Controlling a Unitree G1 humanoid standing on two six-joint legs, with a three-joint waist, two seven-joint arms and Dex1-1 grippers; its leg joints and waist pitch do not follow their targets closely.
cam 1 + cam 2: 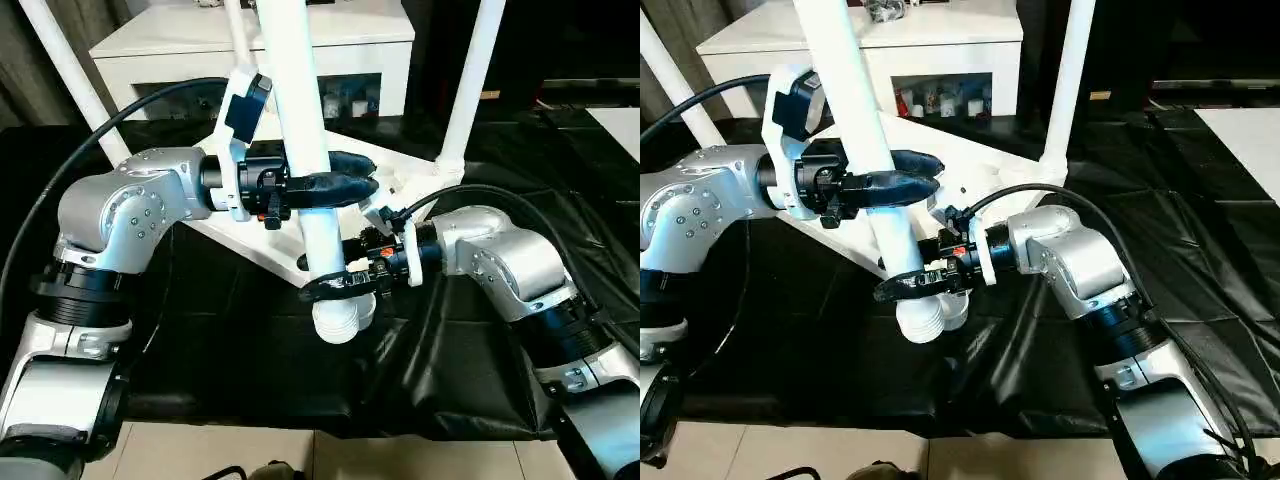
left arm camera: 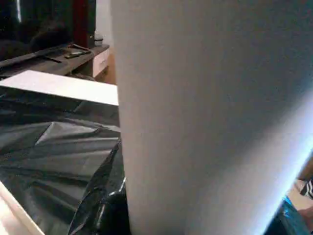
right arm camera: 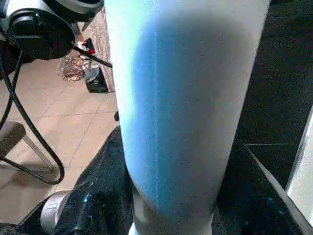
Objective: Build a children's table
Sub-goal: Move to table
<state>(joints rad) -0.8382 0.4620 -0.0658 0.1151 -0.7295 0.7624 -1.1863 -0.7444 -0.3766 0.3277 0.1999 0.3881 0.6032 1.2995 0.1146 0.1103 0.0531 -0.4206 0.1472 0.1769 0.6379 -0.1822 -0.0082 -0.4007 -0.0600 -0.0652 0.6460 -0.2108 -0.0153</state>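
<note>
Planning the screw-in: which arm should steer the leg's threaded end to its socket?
Probably the right. Its end effector grips the leg just above the threaded end, near the tabletop. The left end effector holds higher up, better for steadying.

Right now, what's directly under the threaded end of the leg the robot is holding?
Under the leg, its threaded end hangs above black sheeting. The tabletop lies just behind it. The nearest corner socket is partly covered by leg and grippers.

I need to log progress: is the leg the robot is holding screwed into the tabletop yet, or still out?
Still out. The leg is held by both end effectors, left and right, its threaded end hanging free above the black cover.
</note>
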